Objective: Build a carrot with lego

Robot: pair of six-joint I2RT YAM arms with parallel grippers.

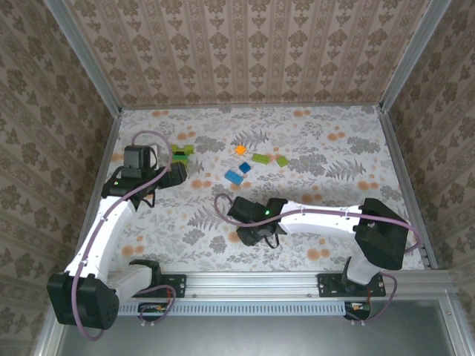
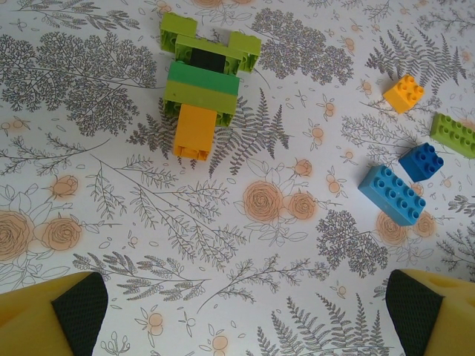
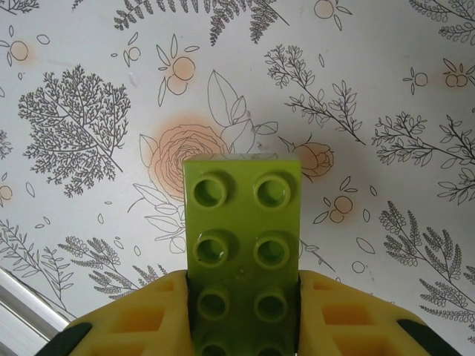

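Left gripper [image 2: 243, 315] spread wide and empty above the floral tabletop [image 1: 326, 141], carrot [image 2: 202, 93] lying flat at far left just ahead of it, right gripper [image 3: 241, 319] clamped on a lime brick [image 3: 241, 215], loose lego [image 1: 234, 176] mid-tabletop

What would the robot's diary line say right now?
left gripper open, carrot ahead | right gripper shut on lime brick | carrot lying on table
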